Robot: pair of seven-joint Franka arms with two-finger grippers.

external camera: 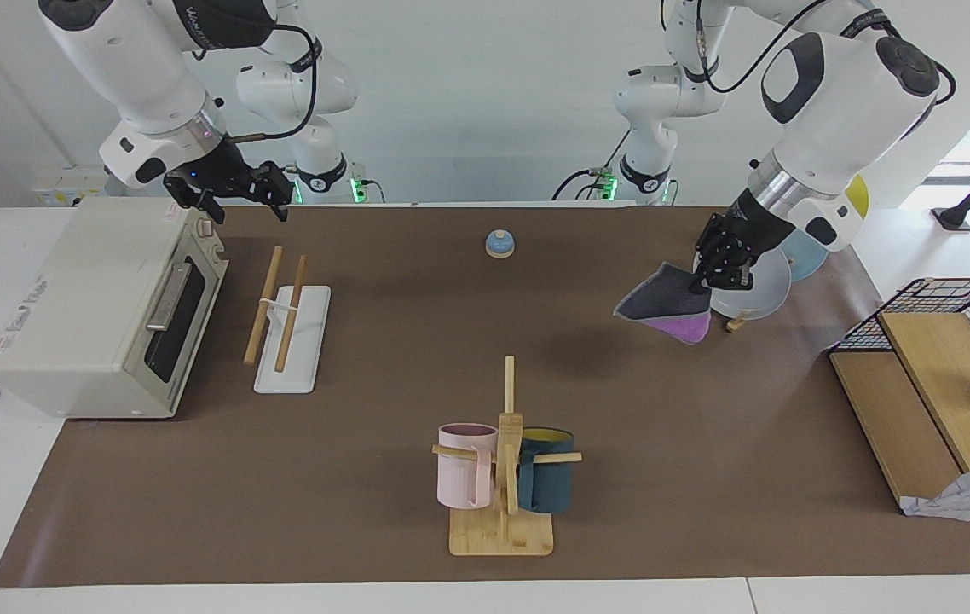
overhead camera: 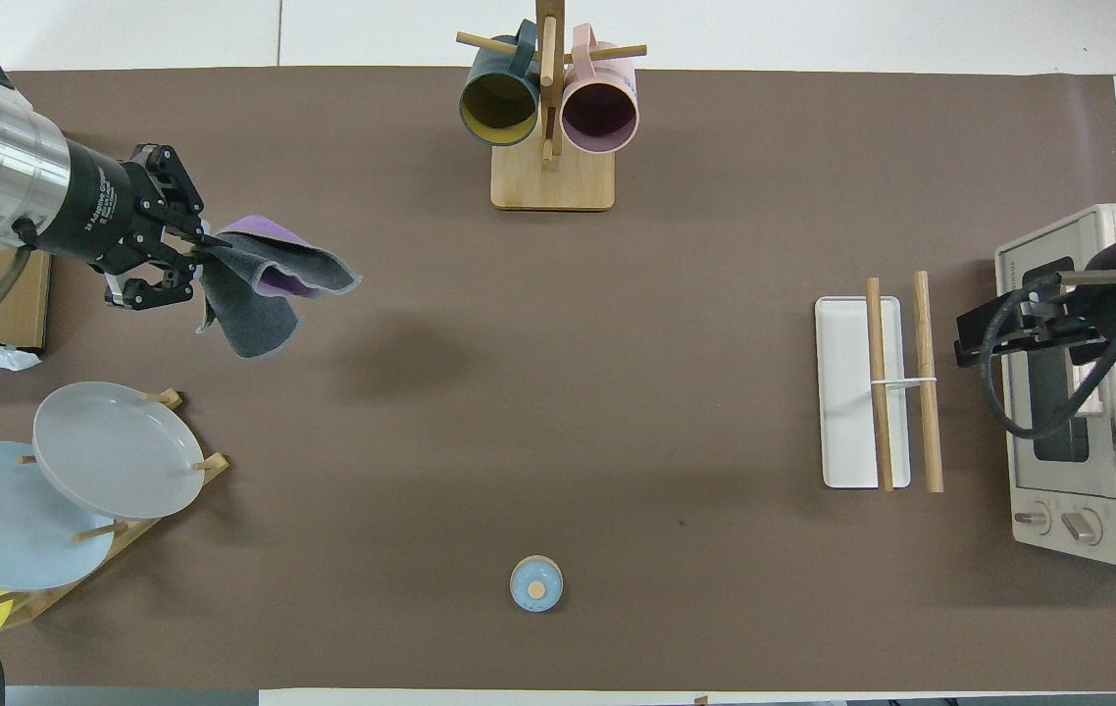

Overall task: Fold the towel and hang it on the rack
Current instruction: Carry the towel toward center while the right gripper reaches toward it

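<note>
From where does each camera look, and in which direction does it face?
Facing view: high across the table, looking at both robots; both arms show, cut off by the top edge, bases at the top.
Overhead view: high above the robots' end, looking steeply down; only the forearms and the left gripper and right gripper show.
Shared, half a turn apart: the towel held up by the left gripper, the rack, the mug tree.
</note>
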